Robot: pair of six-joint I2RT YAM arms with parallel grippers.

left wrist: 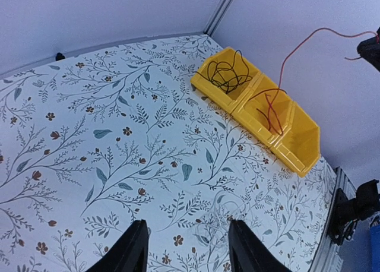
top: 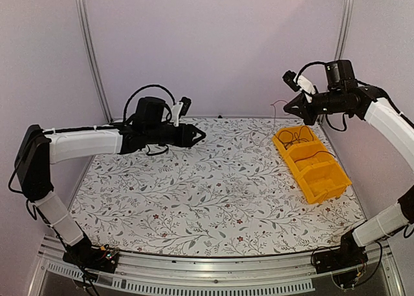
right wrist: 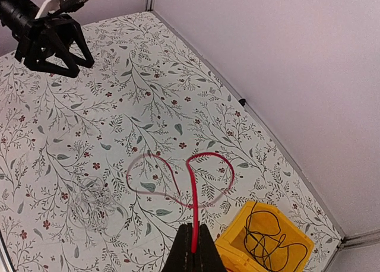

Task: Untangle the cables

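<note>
Right hand (right wrist: 192, 230) pinches red cable (right wrist: 194, 195) hanging free in the air (left hand (left wrist: 187, 222) gapes, well apart).

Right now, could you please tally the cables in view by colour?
Black cable, coiled in the yellow bin: 1
Red cable, held by the right gripper: 1
White cable, faint on the table: 1
Red cable, in the yellow bin: 1
Total: 4

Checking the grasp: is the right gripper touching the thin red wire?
Touching: right wrist view shows the thin red wire pinched inside the shut right gripper.
</note>
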